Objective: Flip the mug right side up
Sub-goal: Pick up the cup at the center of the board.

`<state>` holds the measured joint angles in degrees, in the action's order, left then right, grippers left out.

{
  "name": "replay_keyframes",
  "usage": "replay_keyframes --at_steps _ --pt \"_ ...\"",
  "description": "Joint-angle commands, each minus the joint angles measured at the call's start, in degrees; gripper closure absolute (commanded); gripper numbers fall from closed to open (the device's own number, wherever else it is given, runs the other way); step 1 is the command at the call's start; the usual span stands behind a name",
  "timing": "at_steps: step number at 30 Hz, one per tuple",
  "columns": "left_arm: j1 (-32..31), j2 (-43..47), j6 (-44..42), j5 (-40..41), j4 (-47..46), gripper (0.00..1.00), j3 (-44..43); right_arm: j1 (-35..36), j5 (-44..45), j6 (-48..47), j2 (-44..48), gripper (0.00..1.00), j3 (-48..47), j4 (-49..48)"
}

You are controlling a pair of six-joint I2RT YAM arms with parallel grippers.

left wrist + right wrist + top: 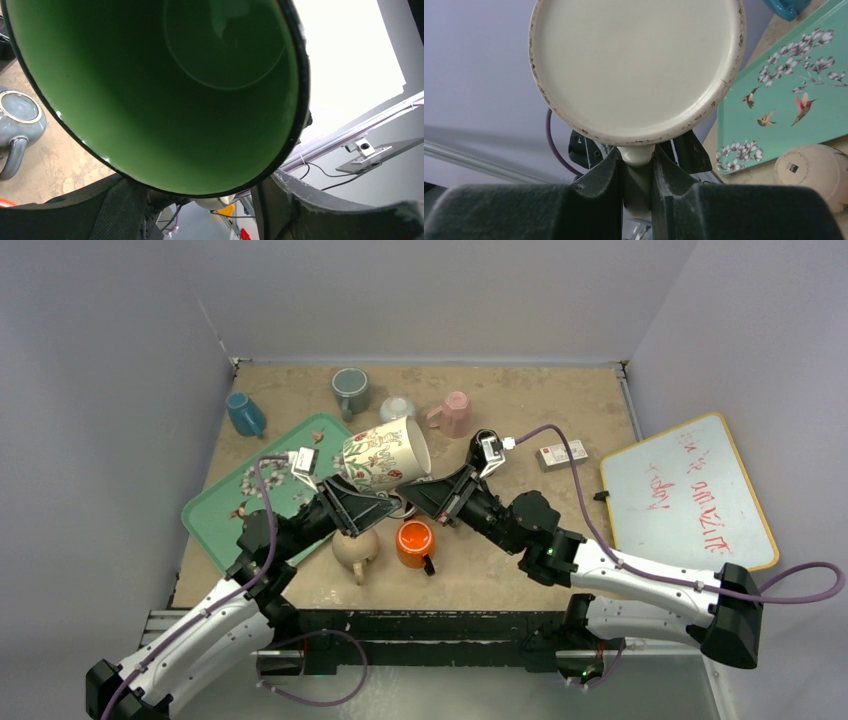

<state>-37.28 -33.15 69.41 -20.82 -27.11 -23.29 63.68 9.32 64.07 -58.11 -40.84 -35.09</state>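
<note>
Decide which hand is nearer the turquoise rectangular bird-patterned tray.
Left. The left hand is at the right edge of the turquoise tray; the right hand sits farther right, beyond the cream floral ceramic mug.

I'm working in a robot lab test cell, not a home. Plain grey walls (110, 390) are boxing in the table (560, 420). Assorted practice mugs (350, 390) are sitting beyond my right gripper (412, 486), w/ a scribbled whiteboard (690, 490) lying well to its right and purple cables (800, 585) trailing behind it.
</note>
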Motion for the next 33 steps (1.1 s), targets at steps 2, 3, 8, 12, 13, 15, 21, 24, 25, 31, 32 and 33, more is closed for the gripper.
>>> replay_keyframes --at_steps 2,3,8,12,13,15,21,24,25,31,32,33 --pt "-0.26 -1.06 -0.23 -1.53 -6.68 0.38 -0.56 0.08 -5.23 2.10 1.91 1.00 -1.00 -10.94" --pt "-0.25 -1.40 -0.24 -1.97 -6.69 0.39 -0.69 0.12 -5.71 2.27 1.78 1.00 -0.91 -10.33" --pt "-0.26 -1.98 0.34 -3.20 -9.64 0.42 -0.48 0.13 -7.86 3.15 0.80 1.00 -0.41 -10.81" --pt "-0.27 -1.57 2.03 -2.84 -12.70 0.46 0.44 0.13 -8.20 3.76 0.54 1.00 1.09 -10.95" --pt "-0.27 -1.44 2.39 -2.83 -13.46 0.47 0.64 0.11 -8.12 4.05 0.54 1.00 1.70 -11.10" --pt "-0.26 -1.20 3.09 -2.87 -14.54 0.49 1.06 0.13 -8.01 4.72 0.37 1.00 2.91 -11.31" --pt "-0.27 -0.69 4.63 -3.86 -17.23 0.48 2.78 0.13 -7.65 5.75 -0.11 1.00 4.54 -12.43" --pt "-0.26 -0.39 5.11 -3.53 -16.67 0.41 3.04 0.13 -7.95 5.73 -0.49 1.00 4.14 -12.03" --pt "-0.25 -0.30 5.34 -3.26 -16.77 0.42 3.19 0.13 -8.00 5.69 -0.63 1.00 4.10 -11.88" --pt "-0.26 1.16 6.17 -0.24 -17.35 0.65 3.95 0.13 -8.04 6.08 -1.13 1.00 4.82 -11.27" --pt "-0.25 1.46 5.85 -0.05 -16.82 0.71 3.88 0.13 -7.81 6.08 -1.07 1.00 5.07 -11.24" --pt "-0.25 1.76 5.49 0.13 -16.00 0.75 3.82 0.08 -7.56 6.08 -0.84 1.00 5.45 -11.08"
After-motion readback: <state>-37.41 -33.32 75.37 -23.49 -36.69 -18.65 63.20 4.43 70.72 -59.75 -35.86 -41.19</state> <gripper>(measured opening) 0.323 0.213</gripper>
